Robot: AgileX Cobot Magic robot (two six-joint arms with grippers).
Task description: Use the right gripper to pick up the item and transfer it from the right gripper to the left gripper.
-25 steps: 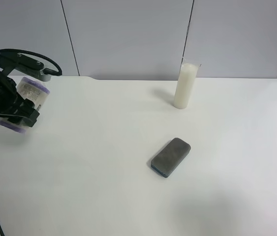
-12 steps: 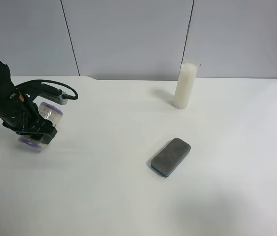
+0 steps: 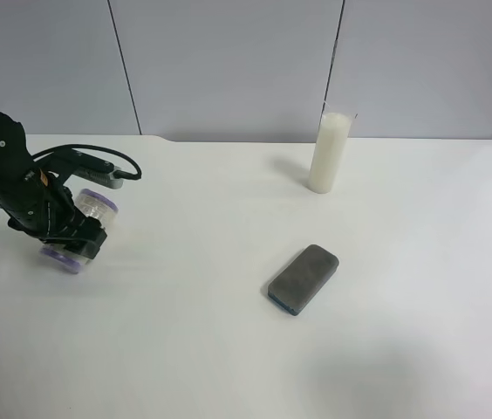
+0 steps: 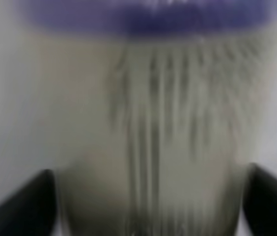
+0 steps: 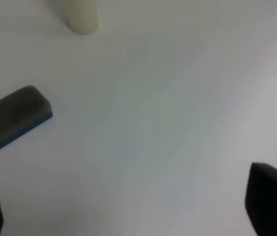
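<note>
Left end effector (image 3: 71, 234) is clamped on the roll (image 3: 82, 229), tilted low over the worktop (image 3: 228, 349); right end effector (image 5: 128, 216) gapes empty, well away.

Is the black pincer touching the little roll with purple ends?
Touching. In the left wrist view the cream-labelled roll with purple ends fills the space between the left pincer's black fingers, pressed against both.

I see a plain white worktop (image 3: 228, 349) with a rounded far edge, evenly lit with soft shadows. Behind it stands a pale grey panelled wall (image 3: 228, 61), split by two thin dark vertical seams.
</note>
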